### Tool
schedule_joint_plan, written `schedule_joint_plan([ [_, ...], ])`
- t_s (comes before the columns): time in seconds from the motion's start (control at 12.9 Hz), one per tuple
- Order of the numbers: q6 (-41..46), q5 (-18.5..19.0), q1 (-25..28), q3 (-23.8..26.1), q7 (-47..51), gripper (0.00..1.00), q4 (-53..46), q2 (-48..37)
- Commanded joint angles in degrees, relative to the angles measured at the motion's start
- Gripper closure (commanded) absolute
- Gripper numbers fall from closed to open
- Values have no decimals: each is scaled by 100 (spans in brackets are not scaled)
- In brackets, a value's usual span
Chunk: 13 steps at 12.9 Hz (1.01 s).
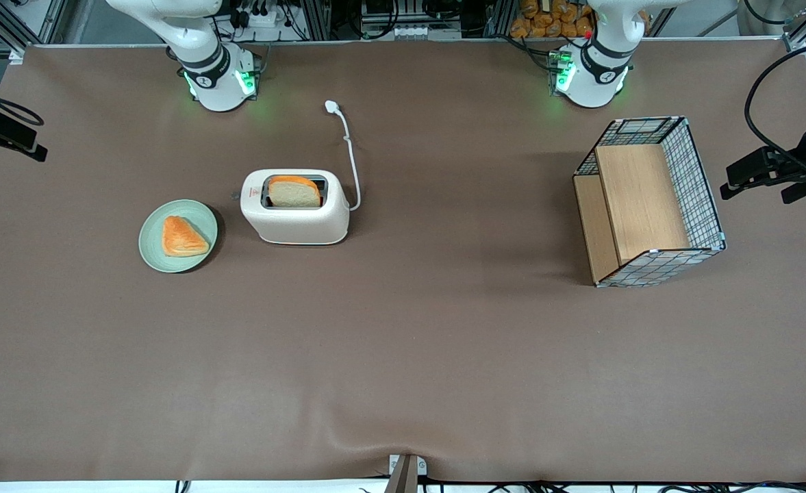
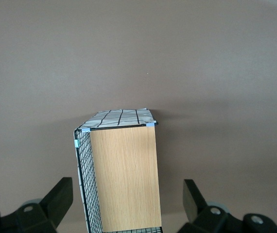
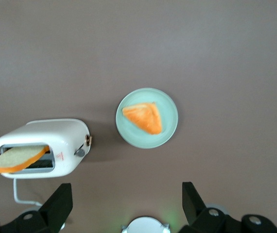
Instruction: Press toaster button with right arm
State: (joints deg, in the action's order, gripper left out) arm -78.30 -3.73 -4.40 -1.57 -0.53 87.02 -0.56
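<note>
The cream-white toaster (image 1: 296,222) stands on the brown table with a bread slice (image 1: 294,192) in its top slot. It also shows in the right wrist view (image 3: 56,136). The toaster button (image 3: 80,152), a small grey tab, sticks out of the short end face that faces the plate; in the front view the button (image 1: 236,196) is barely visible. My right gripper (image 3: 127,204) is open and empty, high above the table, well apart from the toaster. In the front view the right gripper (image 1: 12,137) shows as a dark shape at the working arm's end of the table.
A pale green plate (image 1: 149,239) with an orange triangular pastry (image 1: 182,237) lies beside the toaster's button end. The toaster's white cord (image 1: 352,154) runs to a plug (image 1: 332,106). A wire basket with wooden panels (image 1: 649,198) stands toward the parked arm's end.
</note>
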Motion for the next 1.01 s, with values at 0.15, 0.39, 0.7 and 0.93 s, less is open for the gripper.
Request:
schedule_joint_plan([
  [0.15, 474, -734, -185, 113, 71, 0, 105, 653],
  [0.39, 325, -1216, -132, 104, 62, 0, 797, 812],
  [0.7, -18, -1858, 87, 113, 27, 0, 1448, 1084],
  [0.93, -202, -1965, 447, 104, 27, 0, 1801, 1181],
])
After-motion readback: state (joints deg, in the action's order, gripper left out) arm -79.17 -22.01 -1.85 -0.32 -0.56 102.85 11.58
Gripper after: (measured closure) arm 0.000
